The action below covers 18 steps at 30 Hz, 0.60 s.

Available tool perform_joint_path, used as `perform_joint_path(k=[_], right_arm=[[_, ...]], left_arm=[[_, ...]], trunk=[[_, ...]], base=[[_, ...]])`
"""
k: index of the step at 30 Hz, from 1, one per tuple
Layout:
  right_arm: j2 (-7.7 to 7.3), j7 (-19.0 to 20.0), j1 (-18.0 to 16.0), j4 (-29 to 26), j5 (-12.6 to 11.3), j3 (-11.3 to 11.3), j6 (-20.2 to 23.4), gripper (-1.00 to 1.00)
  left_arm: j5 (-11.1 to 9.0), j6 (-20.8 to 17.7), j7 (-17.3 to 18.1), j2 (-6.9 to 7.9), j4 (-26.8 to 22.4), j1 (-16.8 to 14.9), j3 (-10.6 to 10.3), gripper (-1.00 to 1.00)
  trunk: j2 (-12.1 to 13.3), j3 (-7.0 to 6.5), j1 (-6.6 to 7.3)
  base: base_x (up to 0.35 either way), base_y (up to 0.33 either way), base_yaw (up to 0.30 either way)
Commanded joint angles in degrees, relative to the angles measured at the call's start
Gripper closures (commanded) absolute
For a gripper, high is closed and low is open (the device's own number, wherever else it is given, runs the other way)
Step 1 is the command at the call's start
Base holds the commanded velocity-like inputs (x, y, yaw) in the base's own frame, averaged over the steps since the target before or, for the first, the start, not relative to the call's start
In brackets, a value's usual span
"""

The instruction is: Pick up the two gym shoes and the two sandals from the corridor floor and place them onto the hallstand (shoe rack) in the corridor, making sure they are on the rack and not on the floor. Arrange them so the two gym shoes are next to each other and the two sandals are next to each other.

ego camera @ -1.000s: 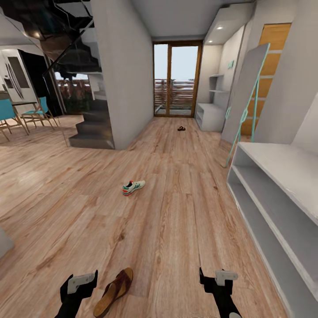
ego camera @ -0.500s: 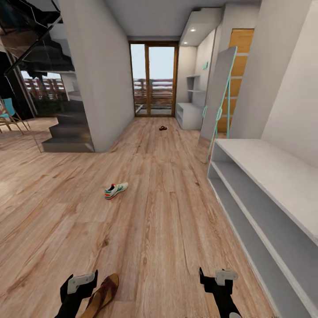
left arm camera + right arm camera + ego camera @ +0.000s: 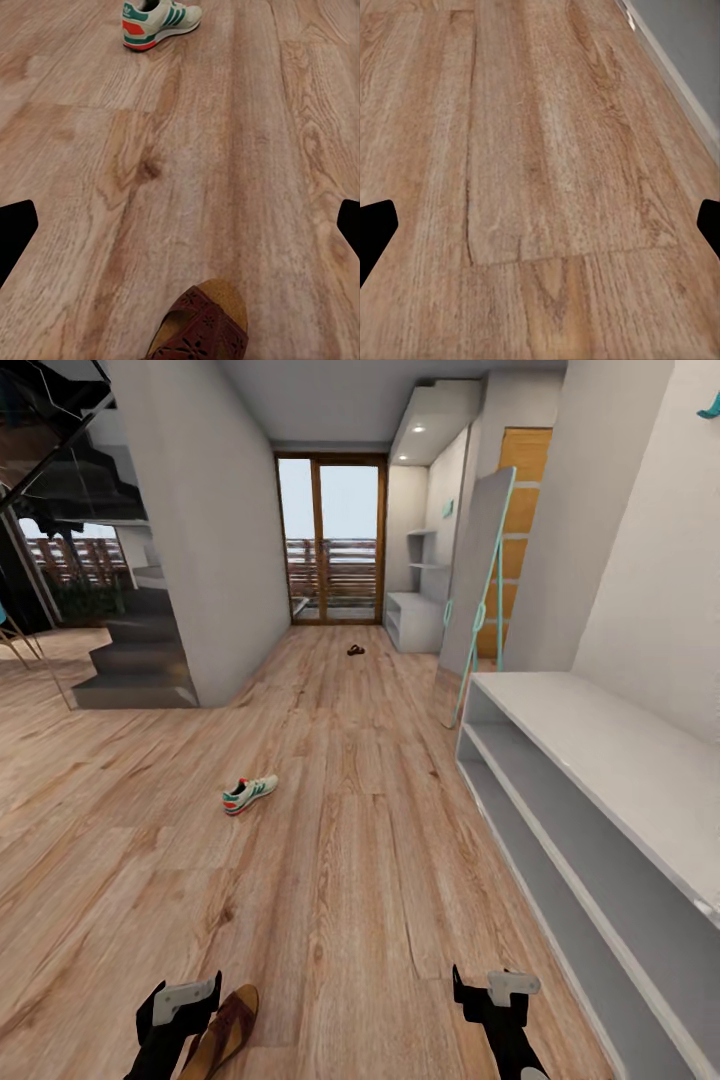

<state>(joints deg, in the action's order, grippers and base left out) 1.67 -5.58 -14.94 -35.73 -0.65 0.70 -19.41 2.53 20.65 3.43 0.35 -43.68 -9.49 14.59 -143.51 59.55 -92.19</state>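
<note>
The light brown wood-grain plank corridor floor (image 3: 340,830) fills the centre and lower part of the head view and runs back to a wood-framed glass door (image 3: 331,540) at upper centre. The wide, low white-grey hallstand (image 3: 600,760), with a thick flat top and two shallow shoe tiers, occupies the right side of the frame; both tiers and the top are bare. Just beyond it, a slim teal ladder-like frame (image 3: 478,610) leans against the wall. A dark staircase (image 3: 130,660) stands at the left edge.

One white lace-up gym shoe with green side stripes and a red-orange heel (image 3: 249,793) lies on the floor at left of centre, well apart from the hallstand; in the left wrist view it appears at the upper edge (image 3: 160,21). One dark brown leather sandal with a tan footbed (image 3: 222,1032) lies at the lower left, just beside the left gripper (image 3: 180,1000); its perforated strap shows in the left wrist view (image 3: 202,326). A second small dark sandal (image 3: 355,650) lies far down the corridor, near the door.

The right gripper (image 3: 492,992) hangs at the lower right above bare floor. In both wrist views the dark fingertips sit at opposite frame edges: both pincers are spread and hold nothing.
</note>
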Motion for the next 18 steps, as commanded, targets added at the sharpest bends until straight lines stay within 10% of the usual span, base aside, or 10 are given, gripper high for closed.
perform_joint_path(k=[1, 18], right_arm=[[-0.04, 0.0, 0.0, 0.0, 0.0, 0.0, 0.0, -1.00], [-0.17, -0.1, 0.0, 0.0, 0.0, 0.0, 0.0, -1.00]], left_arm=[[0.0, 0.0, 0.0, 0.00, 0.0, 0.0, 0.0, -1.00], [0.0, 0.0, 0.0, 0.00, 0.0, 0.0, 0.0, -1.00]], trunk=[[0.0, 0.00, 0.00], [0.0, 0.00, 0.00]], base=[[0.000, 0.000, -0.028], [0.000, 0.000, -0.007]])
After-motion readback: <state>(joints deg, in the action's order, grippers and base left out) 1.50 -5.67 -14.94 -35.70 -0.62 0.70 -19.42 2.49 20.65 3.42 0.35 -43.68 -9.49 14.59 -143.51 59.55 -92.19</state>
